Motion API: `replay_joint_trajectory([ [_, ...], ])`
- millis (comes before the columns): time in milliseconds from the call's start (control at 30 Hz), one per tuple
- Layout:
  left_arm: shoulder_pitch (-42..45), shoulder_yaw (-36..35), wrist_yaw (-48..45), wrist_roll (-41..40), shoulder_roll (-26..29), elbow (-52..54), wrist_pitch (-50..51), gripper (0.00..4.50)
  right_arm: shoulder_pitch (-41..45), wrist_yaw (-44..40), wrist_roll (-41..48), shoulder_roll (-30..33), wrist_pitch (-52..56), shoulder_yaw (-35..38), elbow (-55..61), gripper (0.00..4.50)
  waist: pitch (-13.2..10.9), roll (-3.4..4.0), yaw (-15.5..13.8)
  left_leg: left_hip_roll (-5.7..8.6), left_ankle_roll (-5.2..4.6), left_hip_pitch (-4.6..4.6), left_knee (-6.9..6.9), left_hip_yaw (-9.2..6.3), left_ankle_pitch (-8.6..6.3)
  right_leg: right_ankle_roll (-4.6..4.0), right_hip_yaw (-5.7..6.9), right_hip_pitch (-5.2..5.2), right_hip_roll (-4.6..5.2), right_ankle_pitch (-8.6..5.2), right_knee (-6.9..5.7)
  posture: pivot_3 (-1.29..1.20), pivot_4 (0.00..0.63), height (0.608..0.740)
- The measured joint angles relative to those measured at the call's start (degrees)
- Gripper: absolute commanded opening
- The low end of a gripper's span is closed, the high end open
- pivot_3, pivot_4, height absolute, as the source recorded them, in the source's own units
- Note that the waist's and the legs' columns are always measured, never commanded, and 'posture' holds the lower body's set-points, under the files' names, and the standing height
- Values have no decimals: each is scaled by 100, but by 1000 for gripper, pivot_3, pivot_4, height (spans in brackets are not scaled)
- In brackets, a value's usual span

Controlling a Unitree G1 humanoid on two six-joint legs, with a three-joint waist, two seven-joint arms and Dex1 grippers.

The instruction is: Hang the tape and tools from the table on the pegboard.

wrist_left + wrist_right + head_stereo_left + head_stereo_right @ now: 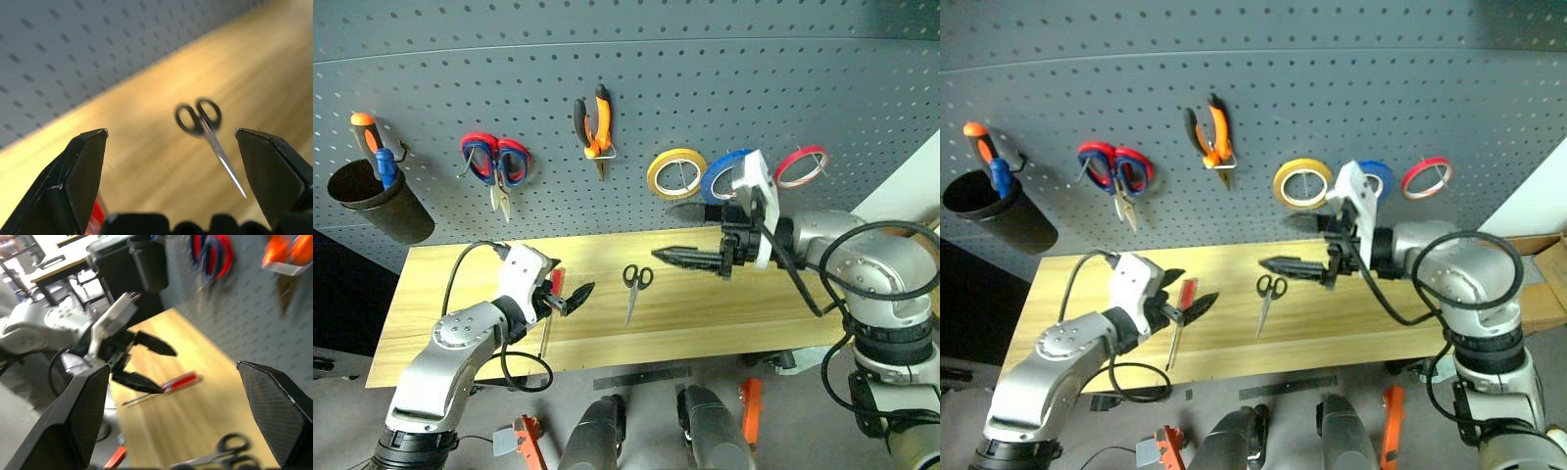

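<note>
1. The pegboard (636,88) fills the background behind the bench. Its upper and left edges are cut off in both head views.
2. The table (724,323) runs across below the pegboard. Its right end is hidden behind the right arm.
3. A black cup (374,201) hangs at the far left of the pegboard and holds an orange-handled driver (362,125) and a blue-handled driver (385,166). Their shafts are hidden inside the cup.
4. The right gripper (677,233) is above the table, pointing toward the robot's left. Its fingers are spread wide and hold nothing.
5. The left gripper (570,296) is well above the left part of the table. Its fingers are spread and empty.
6. The blue tape (724,176) hangs on the pegboard between a yellow roll (675,173) and a thin red roll (800,165). The right gripper's housing covers much of the blue tape.
7. The red-and-blue scissors (496,162) hang left of centre.
8. The pliers (593,125) hang on a hook, nose down. In the right wrist view they are blurred.
9. The black-handled scissors (634,289) lie flat on the table between the two grippers, touching neither. Handles point toward the pegboard.
10. The screwdriver (1180,318) lies on the table below the left gripper. In the left eye view its red handle is partly hidden behind the fingers. They do not touch.
</note>
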State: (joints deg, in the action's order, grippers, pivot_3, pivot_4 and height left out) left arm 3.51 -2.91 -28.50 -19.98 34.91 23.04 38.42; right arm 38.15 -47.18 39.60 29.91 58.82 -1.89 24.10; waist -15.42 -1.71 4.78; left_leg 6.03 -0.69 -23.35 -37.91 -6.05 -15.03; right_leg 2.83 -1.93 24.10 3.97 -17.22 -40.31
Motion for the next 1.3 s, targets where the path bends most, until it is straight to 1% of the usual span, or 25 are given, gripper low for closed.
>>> replay_joint_trajectory([
  [167, 299, 501, 313, 142, -206, 34, 706, 4500, -243, -32, 66, 271, 17, -11, 156, 4460, -1, -1, -52, 1, -4, -6, -4, -6, -2, 8, 8, -9, 1, 5, 24, -82, 279, 740],
  [267, 607, 969, 547, 390, -418, -89, 1010, 4500, -465, -363, 200, 721, -16, -105, 360, 4460, -2, -3, -100, 2, -3, -14, -4, -5, -2, 11, 11, -9, 3, 7, 37, -87, 279, 740],
  [333, 749, 1135, 641, 471, -625, -204, 1142, 4500, -595, -545, 194, 964, -102, -210, 490, 4460, -3, -5, -118, 1, -2, -17, -4, -3, -2, 11, 11, -8, 4, 7, 42, -98, 281, 740],
  [400, 900, 1361, 678, 536, -758, -346, 1309, 4500, -632, -603, 145, 1055, -227, -304, 510, 4460, -3, -5, -106, 0, -2, -19, -3, 3, -2, 11, 8, -5, 4, 7, 42, -100, 281, 740],
  [467, 1109, 1812, 749, 770, -788, -583, 1534, 4500, -705, -609, 62, 1072, -345, -376, 528, 4460, -3, -6, -120, 0, -2, -19, -3, 1, -2, 11, 10, -7, 4, 7, 41, -107, 281, 740],
  [533, 1208, 2086, 819, 935, -955, -903, 1646, 4500, -780, -599, 26, 1070, -380, -410, 563, 4460, -4, -7, -124, 1, -2, -22, -7, 2, -2, 12, 9, -6, 4, 7, 41, -119, 283, 740],
  [633, 1424, 2116, 1062, 1081, -1554, -1630, 1609, 4500, -833, -525, -12, 1065, -454, -445, 640, 4460, -8, -14, -144, 2, -2, -30, -16, -2, -2, 14, 14, -4, 7, 8, 42, -129, 284, 740],
  [967, 2133, 2160, 1415, 1574, -2469, -3034, 1157, 4500, -972, -479, -9, 1168, -465, -452, 740, 4460, -12, -22, -149, 3, -1, -36, -18, -4, -1, 15, 21, -4, 10, 9, 46, -154, 284, 740],
  [1133, 2374, 2009, 1556, 1644, -2836, -3487, 1014, 4500, -1016, -453, -6, 1197, -464, -448, 801, 4460, -13, -24, -146, 3, -1, -36, -20, -3, -1, 16, 22, -5, 10, 9, 44, -160, 283, 740],
  [1300, 2426, 1974, 1607, 1753, -2967, -3624, 958, 4500, -1026, -440, -4, 1232, -464, -448, 835, 4460, -13, -24, -143, 3, -1, -36, -23, -3, -1, 18, 22, -7, 10, 10, 43, -172, 284, 740],
])
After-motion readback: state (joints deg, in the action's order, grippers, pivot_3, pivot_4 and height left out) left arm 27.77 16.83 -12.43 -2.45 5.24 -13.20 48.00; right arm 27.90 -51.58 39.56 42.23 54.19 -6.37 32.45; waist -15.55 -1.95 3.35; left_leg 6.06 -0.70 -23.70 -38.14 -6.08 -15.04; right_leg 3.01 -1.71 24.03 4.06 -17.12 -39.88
